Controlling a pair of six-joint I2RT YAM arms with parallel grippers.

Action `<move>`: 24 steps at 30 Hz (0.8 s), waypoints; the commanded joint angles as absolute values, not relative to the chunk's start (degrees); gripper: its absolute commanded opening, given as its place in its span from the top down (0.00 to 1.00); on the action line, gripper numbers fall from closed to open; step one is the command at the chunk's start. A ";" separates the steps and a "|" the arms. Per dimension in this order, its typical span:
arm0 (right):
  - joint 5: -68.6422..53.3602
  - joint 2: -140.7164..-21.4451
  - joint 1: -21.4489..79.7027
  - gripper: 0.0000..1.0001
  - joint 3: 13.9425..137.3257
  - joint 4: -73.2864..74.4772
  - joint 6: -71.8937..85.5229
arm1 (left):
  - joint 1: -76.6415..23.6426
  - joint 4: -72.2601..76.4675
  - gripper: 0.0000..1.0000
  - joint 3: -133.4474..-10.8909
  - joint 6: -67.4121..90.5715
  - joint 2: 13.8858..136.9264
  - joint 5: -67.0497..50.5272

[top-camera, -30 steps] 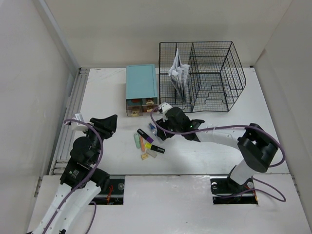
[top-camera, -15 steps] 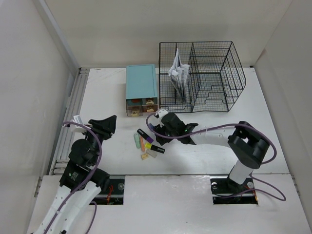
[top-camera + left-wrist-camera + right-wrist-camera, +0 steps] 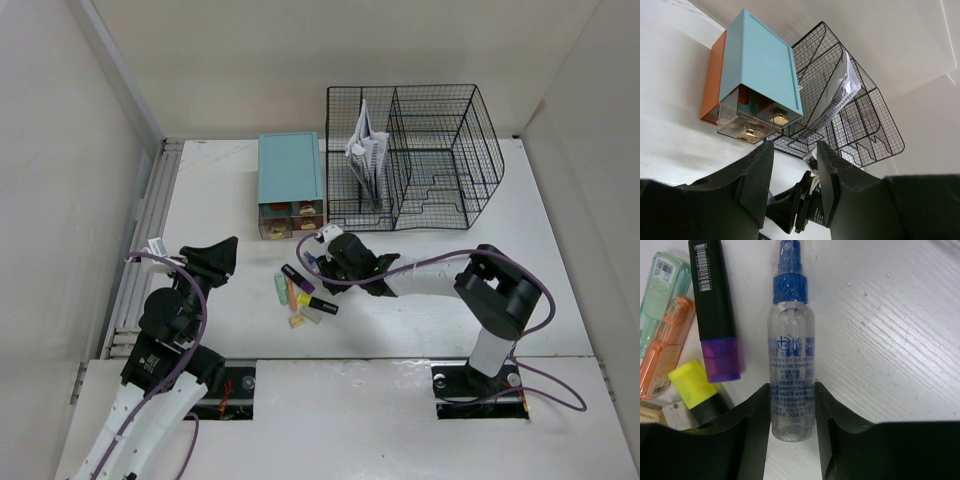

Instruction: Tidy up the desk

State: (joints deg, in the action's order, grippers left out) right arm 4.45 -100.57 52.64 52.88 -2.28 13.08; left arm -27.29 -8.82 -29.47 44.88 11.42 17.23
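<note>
The white desk (image 3: 430, 300) holds a small pile of items at its front middle. A clear spray bottle with a blue cap (image 3: 791, 365) lies flat on it; it also shows in the top view (image 3: 312, 262). My right gripper (image 3: 792, 415) is low over the desk (image 3: 900, 340), its fingers pressed against both sides of the bottle's lower end. It also shows in the top view (image 3: 322, 266). My left gripper (image 3: 222, 255) is open and empty, raised at the left. Its fingers frame the right arm in the left wrist view (image 3: 794, 175).
Beside the bottle lie a black marker with a purple cap (image 3: 715, 315), a green pen (image 3: 662, 285), an orange pen (image 3: 665, 350) and a yellow-capped marker (image 3: 695, 390). A teal drawer box (image 3: 290, 170) and a black wire rack (image 3: 430, 150) holding papers stand at the back.
My right gripper has moved down to the desk, and now has its fingers around the spray bottle. The left arm has barely moved.
</note>
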 commanded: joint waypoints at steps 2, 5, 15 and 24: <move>5.19 -102.30 53.78 0.96 53.70 -1.32 11.44 | -27.51 -6.77 0.63 -29.09 44.38 10.81 17.67; 6.33 -101.61 54.31 1.00 57.73 1.39 7.22 | -27.51 -6.77 0.63 -29.09 44.38 10.81 17.67; 6.16 -98.88 54.32 1.00 77.24 22.66 -9.22 | -27.51 -7.82 0.63 -31.38 43.86 11.34 17.14; 1.85 -96.51 54.32 1.00 82.01 36.55 -18.45 | -27.51 -9.67 0.63 -32.52 43.86 9.23 17.14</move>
State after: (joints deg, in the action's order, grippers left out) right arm 3.55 -100.18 53.74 80.95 32.69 -14.33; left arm -27.29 -10.55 -30.02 44.82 10.55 17.17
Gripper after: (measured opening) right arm 0.421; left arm 0.372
